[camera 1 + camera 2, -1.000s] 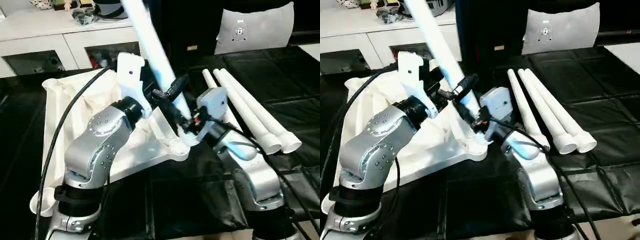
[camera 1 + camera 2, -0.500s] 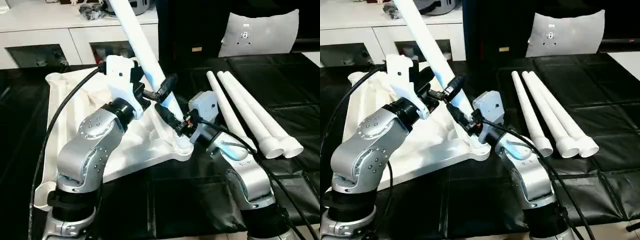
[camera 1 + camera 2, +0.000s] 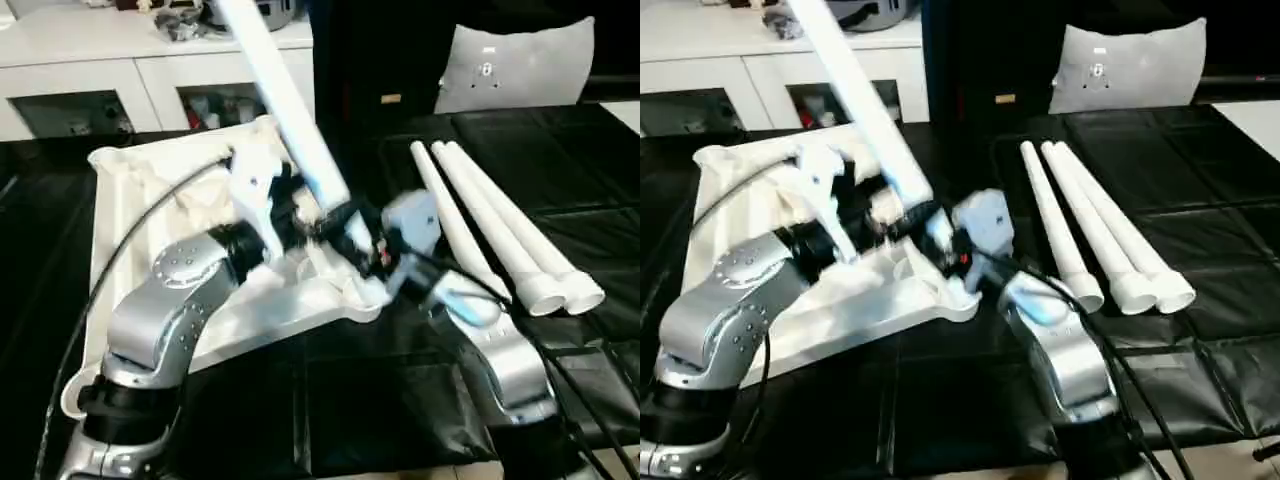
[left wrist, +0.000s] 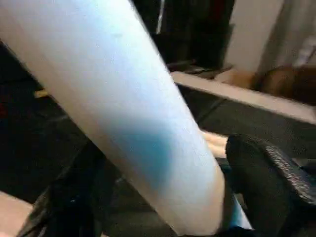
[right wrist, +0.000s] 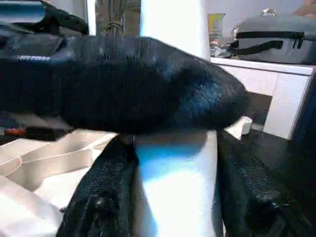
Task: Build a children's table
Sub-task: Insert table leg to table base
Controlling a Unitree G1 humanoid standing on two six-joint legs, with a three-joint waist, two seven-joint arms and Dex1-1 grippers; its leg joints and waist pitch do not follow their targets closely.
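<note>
Left eye view: right pincer grips and left pincer is closing around one white leg [image 3: 290, 120] (tilted), right pincer [image 3: 362, 252] below left pincer [image 3: 322, 218], its foot at the tabletop [image 3: 130, 200] corner socket.

No text, brand or number can be read anywhere in these views. The grey-white cushion [image 3: 515, 62] at the back carries a small dark printed mark on its front (a little emblem of some kind, too small to make out). A small yellowish tag or plate [image 3: 391, 98] sits on the dark furniture front behind the work area; whatever stands on it is too small to read. The objects on top of the white cabinet [image 3: 150, 60] show no legible labels.
</note>
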